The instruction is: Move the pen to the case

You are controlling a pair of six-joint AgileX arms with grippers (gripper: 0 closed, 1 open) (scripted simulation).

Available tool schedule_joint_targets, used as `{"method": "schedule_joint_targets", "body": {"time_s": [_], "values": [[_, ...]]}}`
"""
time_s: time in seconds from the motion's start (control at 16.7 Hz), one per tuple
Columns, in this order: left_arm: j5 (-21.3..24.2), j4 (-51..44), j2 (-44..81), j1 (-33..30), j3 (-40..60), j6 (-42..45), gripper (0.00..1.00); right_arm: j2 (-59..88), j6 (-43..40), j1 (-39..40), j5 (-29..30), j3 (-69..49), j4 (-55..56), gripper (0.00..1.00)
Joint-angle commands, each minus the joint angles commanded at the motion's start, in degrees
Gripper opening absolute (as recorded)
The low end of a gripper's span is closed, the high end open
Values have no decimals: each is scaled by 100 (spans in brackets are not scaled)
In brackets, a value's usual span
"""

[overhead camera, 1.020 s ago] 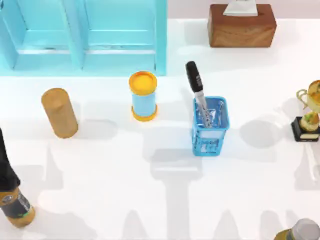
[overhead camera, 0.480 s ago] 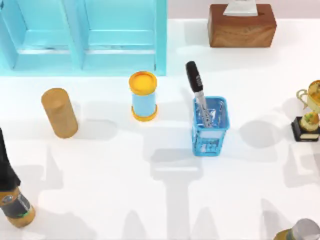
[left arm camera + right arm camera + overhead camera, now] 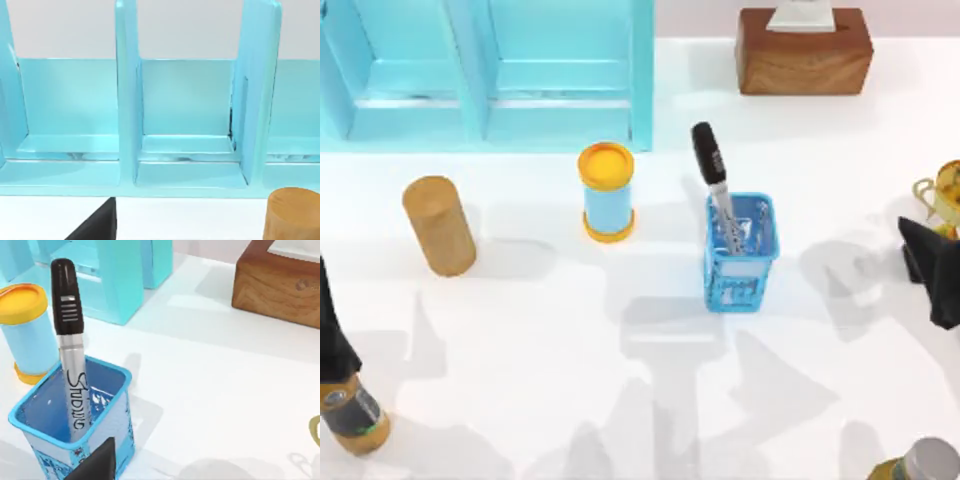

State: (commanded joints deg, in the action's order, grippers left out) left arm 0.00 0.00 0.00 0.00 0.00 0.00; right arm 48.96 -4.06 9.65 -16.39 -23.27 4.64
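The right wrist view reads dark lettering on the pen [image 3: 71, 385], which the top view leaves unclear. The pen [image 3: 716, 185] stands tilted in the blue case [image 3: 741, 255] mid-table, glossy black top up, silver barrel inside. The right tool [image 3: 932, 262] sits at the table's right edge; whether it is wide or narrow I cannot tell.

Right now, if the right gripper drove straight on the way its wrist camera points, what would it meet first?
Probably the blue case, which sits nearest in the right wrist view with the pen standing inside; the yellow-lidded jar lies beyond. Depth is uncertain.
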Motion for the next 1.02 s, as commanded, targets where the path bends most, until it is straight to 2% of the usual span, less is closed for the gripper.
{"method": "schedule_joint_targets", "body": {"time_s": [0.54, 0.78, 1.02], "values": [[0, 0, 0, 0, 0, 0, 100, 3218, -316, 656, -1080, -1535, 307, 100], [0, 0, 0, 0, 0, 0, 100, 3864, -386, 785, -1293, -1835, 366, 100], [0, 0, 0, 0, 0, 0, 100, 3914, -392, 795, -1310, -1858, 370, 100]]}}
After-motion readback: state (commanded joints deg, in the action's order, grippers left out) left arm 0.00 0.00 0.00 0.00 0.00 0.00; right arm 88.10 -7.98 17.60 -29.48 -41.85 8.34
